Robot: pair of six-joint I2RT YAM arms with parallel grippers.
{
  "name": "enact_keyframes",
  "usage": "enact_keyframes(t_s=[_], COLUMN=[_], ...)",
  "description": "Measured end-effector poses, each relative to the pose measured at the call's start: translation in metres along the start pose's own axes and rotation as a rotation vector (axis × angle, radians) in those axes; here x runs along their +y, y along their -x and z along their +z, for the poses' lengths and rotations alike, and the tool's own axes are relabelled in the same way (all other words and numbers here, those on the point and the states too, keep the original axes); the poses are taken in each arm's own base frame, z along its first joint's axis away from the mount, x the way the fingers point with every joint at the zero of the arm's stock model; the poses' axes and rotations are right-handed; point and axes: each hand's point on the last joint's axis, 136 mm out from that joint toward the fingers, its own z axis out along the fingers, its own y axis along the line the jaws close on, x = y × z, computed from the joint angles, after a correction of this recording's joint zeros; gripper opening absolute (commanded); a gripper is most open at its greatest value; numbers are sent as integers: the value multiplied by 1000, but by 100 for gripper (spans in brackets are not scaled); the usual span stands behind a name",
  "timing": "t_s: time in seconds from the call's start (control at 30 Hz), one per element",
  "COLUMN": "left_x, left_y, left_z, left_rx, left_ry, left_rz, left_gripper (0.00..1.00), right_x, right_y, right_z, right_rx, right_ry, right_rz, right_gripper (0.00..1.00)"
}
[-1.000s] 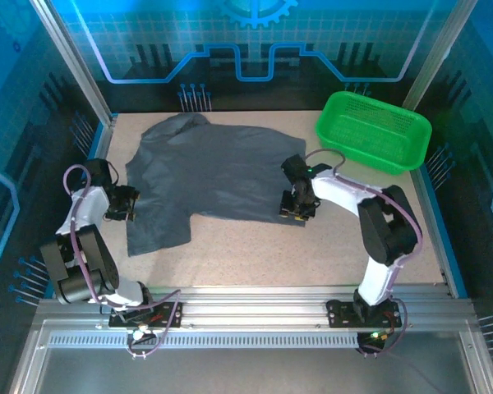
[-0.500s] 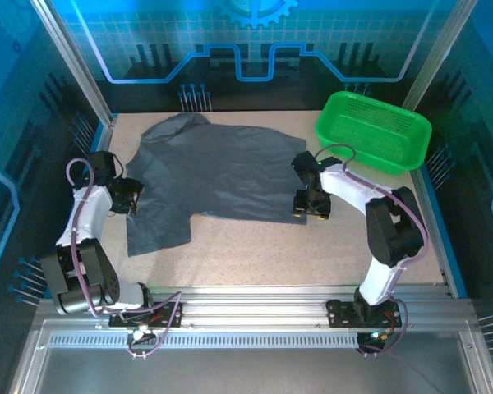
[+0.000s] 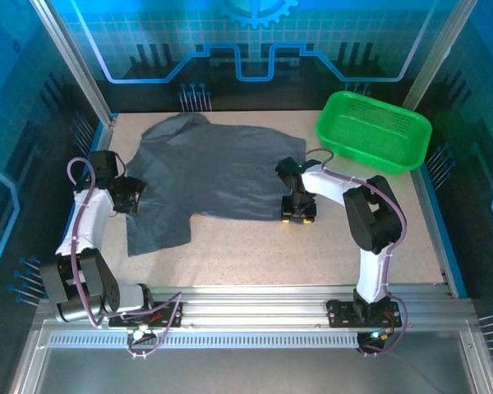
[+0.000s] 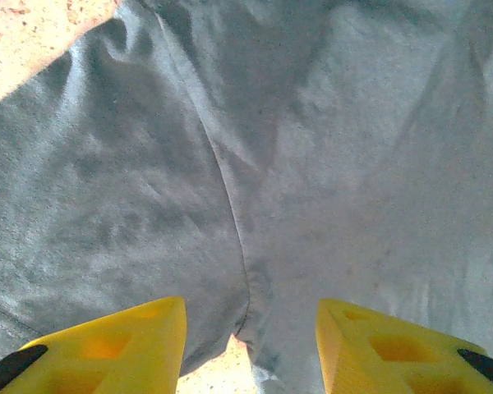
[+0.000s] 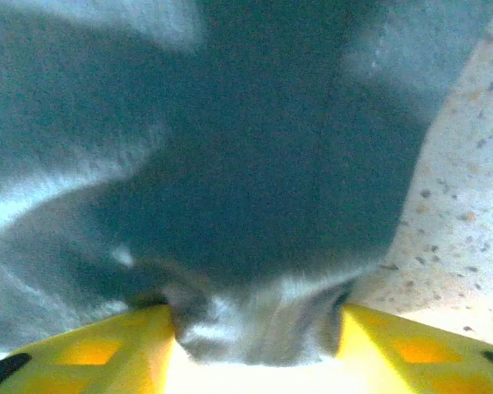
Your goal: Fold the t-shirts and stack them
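Note:
The dark slate-grey t-shirt (image 3: 214,168) lies spread open on the speckled table (image 3: 255,246), one sleeve reaching toward the near left. My left gripper (image 3: 130,197) hovers at the shirt's left edge. In the left wrist view its yellow fingers (image 4: 115,345) stand apart over the sleeve seam (image 4: 230,213), with nothing between them, so the left gripper (image 4: 251,332) is open. My right gripper (image 3: 297,212) sits on the shirt's near right corner. In the right wrist view the right gripper (image 5: 257,328) is about half open and closing, and a bunched fold of the shirt's hem (image 5: 263,320) fills the gap between its fingers.
The bright green mesh basket (image 3: 374,131) stands at the far right of the table, apart from the shirt. Bare tabletop (image 5: 468,205) shows just right of the shirt's corner. Metal frame posts and blue walls enclose the table.
The right gripper swung right, off the shirt's edge, then came back left onto the near right corner. The left gripper crept a little farther up along the shirt's left edge.

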Motion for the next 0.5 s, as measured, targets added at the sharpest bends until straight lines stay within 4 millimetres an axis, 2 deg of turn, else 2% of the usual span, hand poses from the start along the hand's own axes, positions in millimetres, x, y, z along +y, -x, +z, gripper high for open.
enact_keyframes(t_s=[0.23, 0.37, 0.5], left_x=[-5, -7, -5], left_y=[-10, -11, -12], left_z=[0, -3, -7], left_rx=[13, 11, 10], left_ry=[-10, -17, -13], left_rz=[31, 35, 60], left_gripper=[46, 47, 50], right_x=[0, -16, -57], right_y=[9, 17, 24], right_z=[-1, -4, -10], right_rx=[-15, -33, -42], right_ry=[-6, -30, -56], right_rz=[-3, 17, 83], right_gripper=[0, 0, 0])
